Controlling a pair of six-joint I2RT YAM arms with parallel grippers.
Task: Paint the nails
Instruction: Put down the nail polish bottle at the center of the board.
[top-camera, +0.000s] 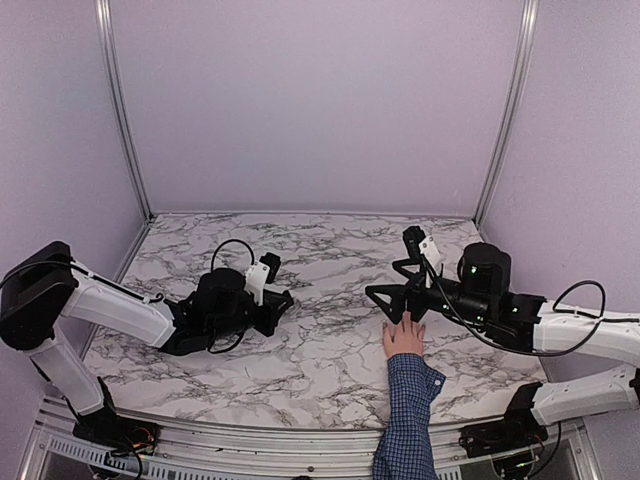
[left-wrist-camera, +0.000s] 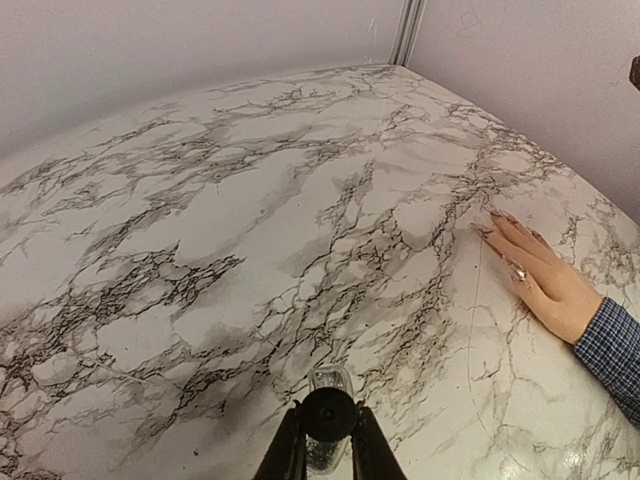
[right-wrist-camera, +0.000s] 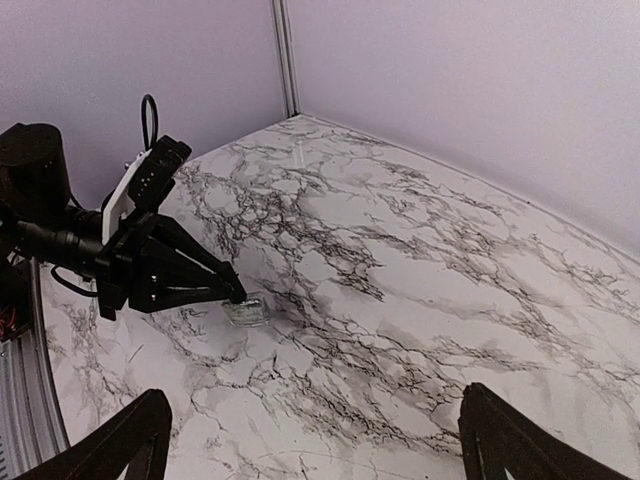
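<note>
Currently bottle (right-wrist-camera: 245, 311) is being clamped by left gripper (left-wrist-camera: 327, 415), cap on. Right gripper (top-camera: 392, 283) is being held wide open, empty; hand (top-camera: 404, 338) just beside its near-side finger, nails (left-wrist-camera: 500, 217) possibly unpainted. Next: bottle likely being released, well across from it.

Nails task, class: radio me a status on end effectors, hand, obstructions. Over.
Left end effector shut on small bottle. Right end effector open, near the hand. Hand flat on marble table, nails visible. Nothing lies between bottle and hand.
</note>
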